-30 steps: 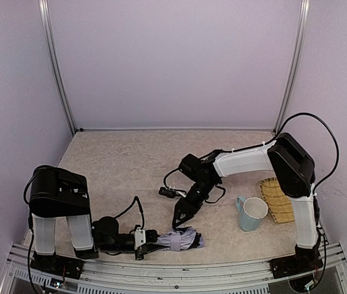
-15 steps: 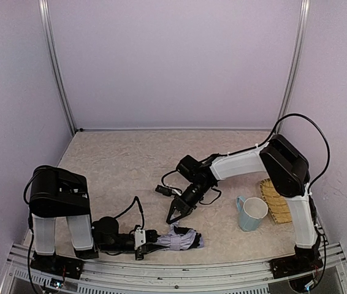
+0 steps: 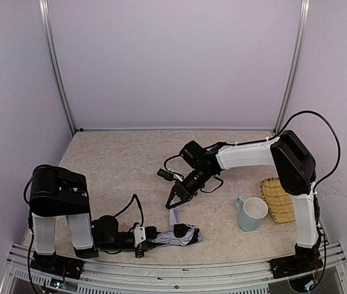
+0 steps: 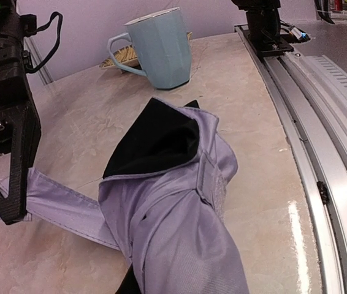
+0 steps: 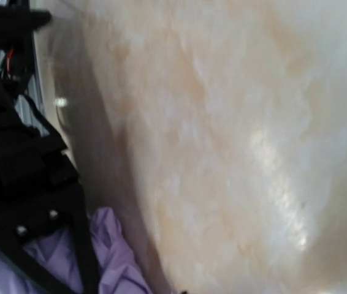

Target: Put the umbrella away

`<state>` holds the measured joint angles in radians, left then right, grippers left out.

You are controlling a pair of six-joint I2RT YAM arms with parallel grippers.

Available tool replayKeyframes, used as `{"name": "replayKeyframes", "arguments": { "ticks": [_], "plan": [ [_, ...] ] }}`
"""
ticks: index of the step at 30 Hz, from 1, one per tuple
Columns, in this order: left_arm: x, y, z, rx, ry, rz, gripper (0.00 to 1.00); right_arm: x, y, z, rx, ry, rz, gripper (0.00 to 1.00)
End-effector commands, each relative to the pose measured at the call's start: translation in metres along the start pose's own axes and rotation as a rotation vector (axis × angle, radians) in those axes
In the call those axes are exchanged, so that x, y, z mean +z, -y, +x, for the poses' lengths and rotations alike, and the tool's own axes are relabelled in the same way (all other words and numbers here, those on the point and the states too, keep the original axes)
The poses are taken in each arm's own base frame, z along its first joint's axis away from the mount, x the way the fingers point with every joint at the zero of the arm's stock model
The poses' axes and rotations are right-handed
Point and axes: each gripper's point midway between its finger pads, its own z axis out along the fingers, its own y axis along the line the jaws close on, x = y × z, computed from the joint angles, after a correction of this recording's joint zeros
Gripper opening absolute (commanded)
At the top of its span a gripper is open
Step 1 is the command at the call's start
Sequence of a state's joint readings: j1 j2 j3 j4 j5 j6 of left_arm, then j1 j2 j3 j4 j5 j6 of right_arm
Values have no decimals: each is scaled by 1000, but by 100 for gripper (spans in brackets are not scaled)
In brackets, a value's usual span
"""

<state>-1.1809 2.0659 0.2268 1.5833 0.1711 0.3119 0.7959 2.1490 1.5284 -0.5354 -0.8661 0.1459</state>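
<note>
The umbrella [image 3: 183,235] lies folded at the near edge, lavender-grey with black lining showing. My left gripper [image 3: 147,234] lies low on the table, shut on its left end; the bundle fills the lower middle of the left wrist view [image 4: 179,226], my own fingers hidden under it. The umbrella's strap [image 3: 173,217] stretches up and away from the bundle. My right gripper [image 3: 174,204] is shut on the strap's end, just above the table. In the left wrist view the strap [image 4: 63,205] runs left to a right finger [image 4: 15,165]. The right wrist view is blurred, showing lavender fabric [image 5: 109,254].
A pale blue mug [image 3: 252,213] stands right of the umbrella, with a small woven basket [image 3: 278,197] beyond it near the right wall. Both show in the left wrist view, the mug [image 4: 158,46] in front of the basket [image 4: 118,58]. A metal rail [image 3: 179,269] runs along the near edge.
My right gripper came down at the umbrella, then moved up and away with the strap, drawing it out straight. The bundle has loosened and its black lining now shows. The left arm stays put.
</note>
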Motion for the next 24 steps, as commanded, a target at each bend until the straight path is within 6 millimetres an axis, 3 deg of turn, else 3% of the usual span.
{"name": "replayKeyframes", "arguments": {
  "ticks": [1, 6, 10, 17, 20, 24],
  "plan": [
    [-23, 62, 43, -115, -139, 267, 0, -87, -17, -111, -257, 324, 130, 0],
    [-20, 54, 48, -192, -164, 241, 0, -104, -31, -123, -300, 354, 180, 0],
    [-19, 6, 70, -397, -208, 35, 0, -86, -63, -93, -386, 309, 147, 0],
    [-3, -23, 95, -550, -302, -61, 0, -77, -109, -64, -462, 363, 31, 0],
    [1, -36, 94, -628, -283, -91, 0, -59, -116, -52, -491, 330, 13, 0],
    [8, -56, 114, -762, -342, -153, 0, -33, -128, -32, -559, 284, -14, 0]
  ]
}}
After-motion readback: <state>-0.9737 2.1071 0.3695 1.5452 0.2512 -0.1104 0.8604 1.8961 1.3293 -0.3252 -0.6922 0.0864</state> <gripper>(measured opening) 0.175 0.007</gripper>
